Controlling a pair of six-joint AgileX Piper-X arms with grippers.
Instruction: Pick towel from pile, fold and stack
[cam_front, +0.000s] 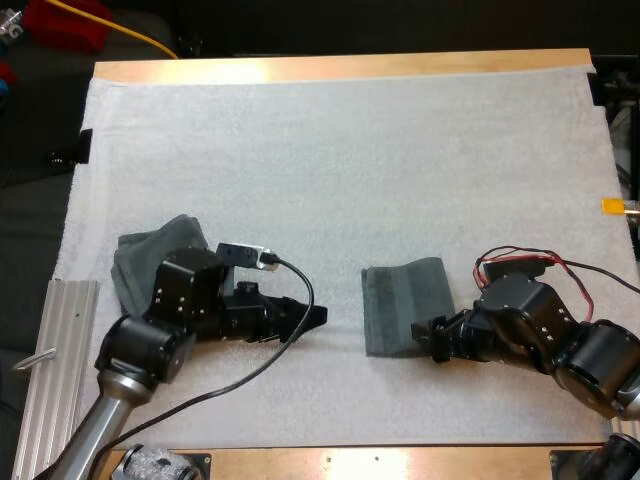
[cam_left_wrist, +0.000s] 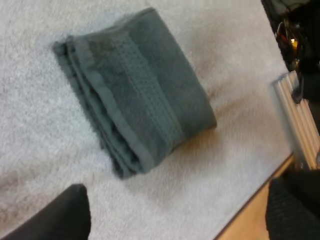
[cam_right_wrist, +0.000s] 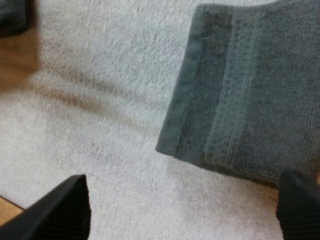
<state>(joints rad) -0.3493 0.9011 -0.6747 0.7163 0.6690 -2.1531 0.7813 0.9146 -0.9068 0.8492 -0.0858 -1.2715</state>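
Observation:
A folded dark grey-green towel (cam_front: 404, 305) lies flat in the middle of the white mat (cam_front: 330, 160). My right gripper (cam_front: 421, 333) is raised at the towel's near right corner, open. In the right wrist view its fingers (cam_right_wrist: 56, 210) stand wide apart, with the folded towel (cam_right_wrist: 250, 90) just ahead and one fingertip at its edge. My left gripper (cam_front: 316, 315) points at the towel from the left, a short gap away, open, and the folded towel (cam_left_wrist: 135, 100) lies beyond its fingers (cam_left_wrist: 55, 215). A folded towel (cam_front: 145, 262) sits at the left, partly hidden by my left arm.
A ribbed metal plate (cam_front: 58, 370) lies off the mat's near left corner. The wooden table edge (cam_front: 340, 66) runs along the far side and also along the front (cam_front: 380, 462). Bare mat stretches across the far half.

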